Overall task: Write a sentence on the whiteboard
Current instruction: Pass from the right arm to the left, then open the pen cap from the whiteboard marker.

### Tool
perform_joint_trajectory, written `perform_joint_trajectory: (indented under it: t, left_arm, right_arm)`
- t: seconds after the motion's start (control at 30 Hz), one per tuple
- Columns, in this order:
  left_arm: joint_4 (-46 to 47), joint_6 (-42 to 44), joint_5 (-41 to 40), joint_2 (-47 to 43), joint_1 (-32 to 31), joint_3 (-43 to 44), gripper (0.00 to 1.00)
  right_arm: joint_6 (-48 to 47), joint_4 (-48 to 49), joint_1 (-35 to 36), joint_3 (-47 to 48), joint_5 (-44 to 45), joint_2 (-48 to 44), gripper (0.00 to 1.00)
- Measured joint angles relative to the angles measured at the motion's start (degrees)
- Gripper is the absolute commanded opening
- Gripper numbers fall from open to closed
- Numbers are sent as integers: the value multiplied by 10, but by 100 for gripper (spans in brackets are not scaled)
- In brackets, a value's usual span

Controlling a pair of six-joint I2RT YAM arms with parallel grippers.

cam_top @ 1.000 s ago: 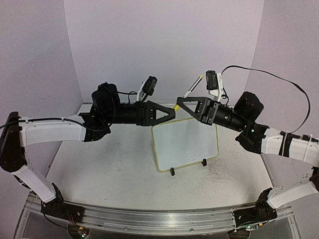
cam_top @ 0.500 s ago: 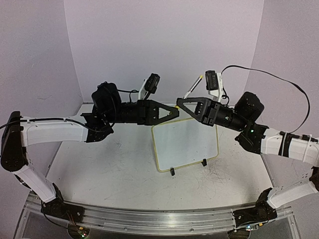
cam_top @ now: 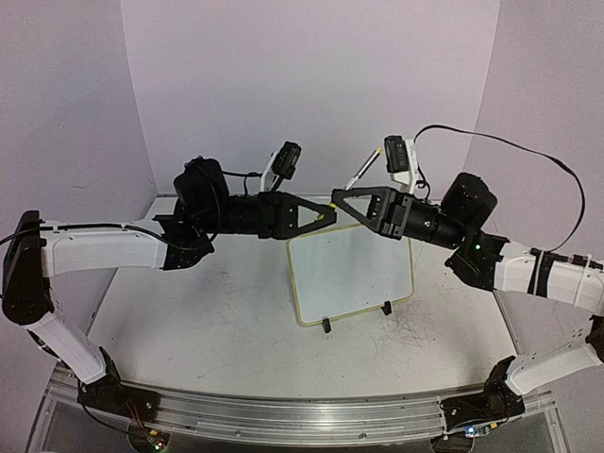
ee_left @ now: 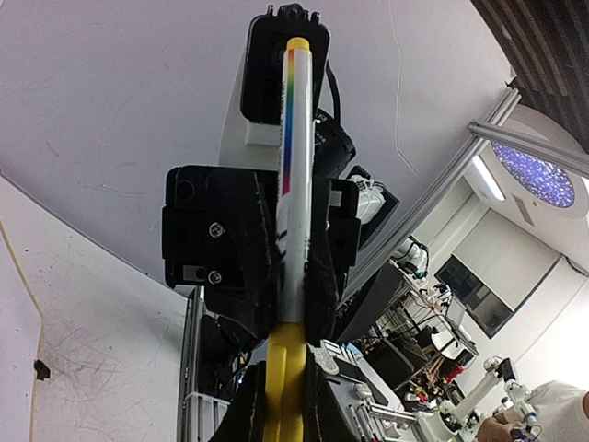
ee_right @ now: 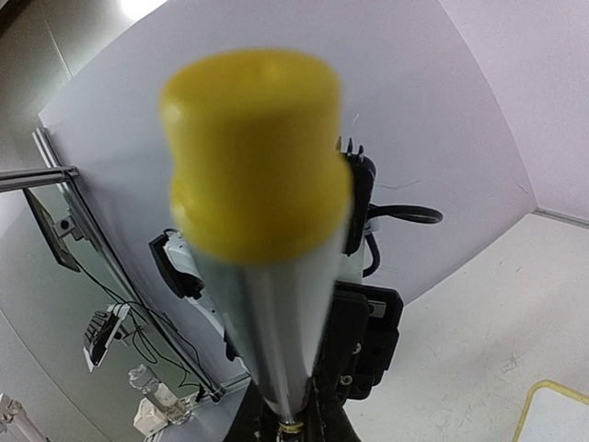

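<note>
Marker uncapping above the whiteboard [cam_top: 349, 274], which sits blank at table centre: right gripper [cam_top: 338, 201] fingers pinch the marker [cam_top: 359, 174] barrel, and left gripper [cam_top: 327, 210] fingers clamp its yellow cap [ee_left: 283, 373] at the board's 11 o'clock. We judge the cap not yet off and the sentence unwritten.

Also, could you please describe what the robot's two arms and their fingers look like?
The left arm and right arm have white shell links with black joints. The left gripper and right gripper are black, with open triangular-frame fingers. A black camera on a white bracket tops each wrist, and a thin black cable loops over the right arm.
</note>
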Motion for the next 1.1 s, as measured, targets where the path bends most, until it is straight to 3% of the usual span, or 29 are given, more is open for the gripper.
perform_joint_trajectory:
  t: [0.13, 0.2, 0.27, 0.37, 0.63, 1.1]
  left_arm:
    - [-2, 5, 7, -1, 14, -22, 0]
    - [-9, 11, 14, -3, 23, -33, 0]
    - [-23, 18, 17, -8, 35, -42, 0]
    - [-44, 31, 18, -20, 50, -52, 0]
    - [-56, 45, 26, -34, 53, -57, 0]
    - [-62, 45, 31, -34, 50, -57, 0]
  right_arm:
    - [-33, -93, 2, 19, 19, 0, 23]
    - [-57, -139, 2, 27, 24, 0, 41]
    - [-76, -169, -1, 34, 26, -1, 65]
    - [-98, -205, -7, 35, 26, -13, 77]
    - [-72, -191, -13, 35, 27, -31, 68]
    - [60, -25, -13, 28, -8, 58, 33]
